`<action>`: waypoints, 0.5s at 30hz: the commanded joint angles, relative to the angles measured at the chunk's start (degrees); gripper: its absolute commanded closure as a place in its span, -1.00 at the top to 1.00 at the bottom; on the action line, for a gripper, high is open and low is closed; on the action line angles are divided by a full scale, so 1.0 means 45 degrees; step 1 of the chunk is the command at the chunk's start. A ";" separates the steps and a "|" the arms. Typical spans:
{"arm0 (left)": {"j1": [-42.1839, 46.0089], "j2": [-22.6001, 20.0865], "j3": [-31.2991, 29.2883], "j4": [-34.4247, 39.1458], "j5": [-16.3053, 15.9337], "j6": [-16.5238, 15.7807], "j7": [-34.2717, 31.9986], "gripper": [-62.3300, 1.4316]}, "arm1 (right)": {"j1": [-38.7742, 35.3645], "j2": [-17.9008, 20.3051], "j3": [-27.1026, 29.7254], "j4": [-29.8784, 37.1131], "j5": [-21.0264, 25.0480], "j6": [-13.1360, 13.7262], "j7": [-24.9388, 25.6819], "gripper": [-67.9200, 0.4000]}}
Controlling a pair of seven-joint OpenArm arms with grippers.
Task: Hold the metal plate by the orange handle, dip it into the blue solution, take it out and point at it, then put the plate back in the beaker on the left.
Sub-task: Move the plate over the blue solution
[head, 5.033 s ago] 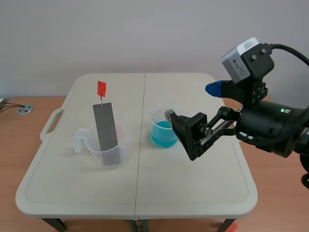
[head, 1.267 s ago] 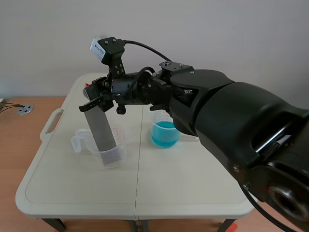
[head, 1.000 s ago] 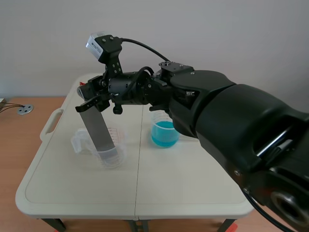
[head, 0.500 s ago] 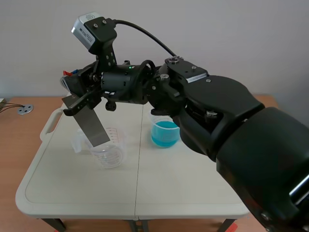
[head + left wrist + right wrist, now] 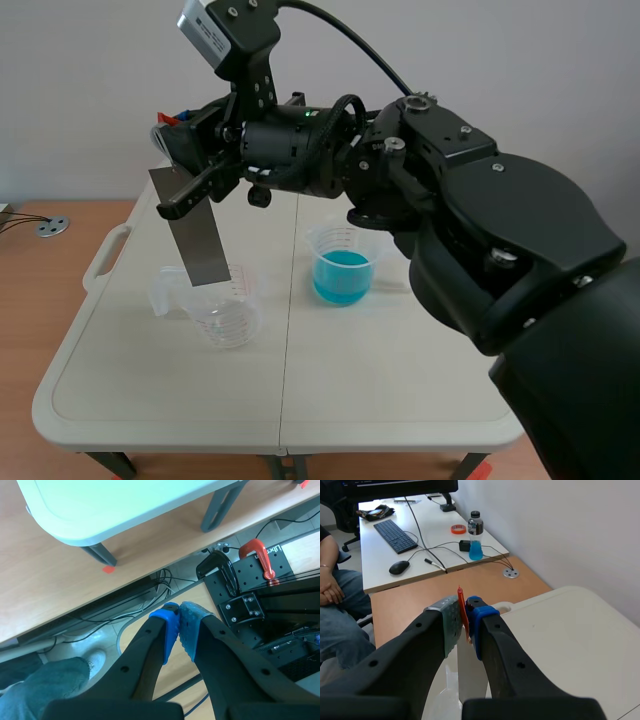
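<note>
My right arm reaches across from the right, and its gripper (image 5: 178, 143) is shut on the orange handle (image 5: 462, 611), a thin red strip pinched between the pads. The grey metal plate (image 5: 196, 232) hangs from it, slightly tilted. Its lower edge is at about the rim of the clear empty beaker (image 5: 226, 311) on the left; whether it is still inside I cannot tell. The beaker of blue solution (image 5: 341, 268) stands to the right of that one. My left gripper (image 5: 179, 630) is shut on nothing and hangs low beside the table, facing the floor.
The white folding table (image 5: 400, 390) has a carry handle (image 5: 105, 255) at its left edge. Ahead of the right gripper, beyond the table, are a desk with a keyboard (image 5: 396, 534), a bottle (image 5: 475, 529) and a seated person's hands (image 5: 329, 589). Table legs (image 5: 222, 507) and a red clamp (image 5: 261, 555) lie under the left gripper.
The right gripper has risen with the plate, drawing it up out of the left beaker, and the plate now hangs more upright. The left gripper stays shut.
</note>
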State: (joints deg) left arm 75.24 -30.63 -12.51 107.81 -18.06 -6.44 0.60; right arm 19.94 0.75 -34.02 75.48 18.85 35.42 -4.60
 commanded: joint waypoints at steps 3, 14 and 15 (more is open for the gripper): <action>0.0044 0.0024 -0.0010 0.0126 -0.0073 -0.0073 -0.0165 -0.87 | 0.0160 0.0151 0.0364 0.0884 0.0185 0.0000 -0.0073 -0.95; 0.0044 0.0024 -0.0010 0.0126 -0.0068 -0.0068 -0.0160 -0.87 | -0.0034 0.0845 0.1452 0.2550 0.0199 0.0000 -0.0491 -0.95; 0.0044 0.0024 -0.0010 0.0126 -0.0068 -0.0068 -0.0155 -0.87 | -0.0034 0.0952 0.1549 0.2671 0.0209 0.0000 -0.0491 -0.95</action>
State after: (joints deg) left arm 75.24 -30.63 -12.51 107.81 -18.06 -6.44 0.58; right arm 19.14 4.60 -27.55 86.17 18.87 35.42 -7.64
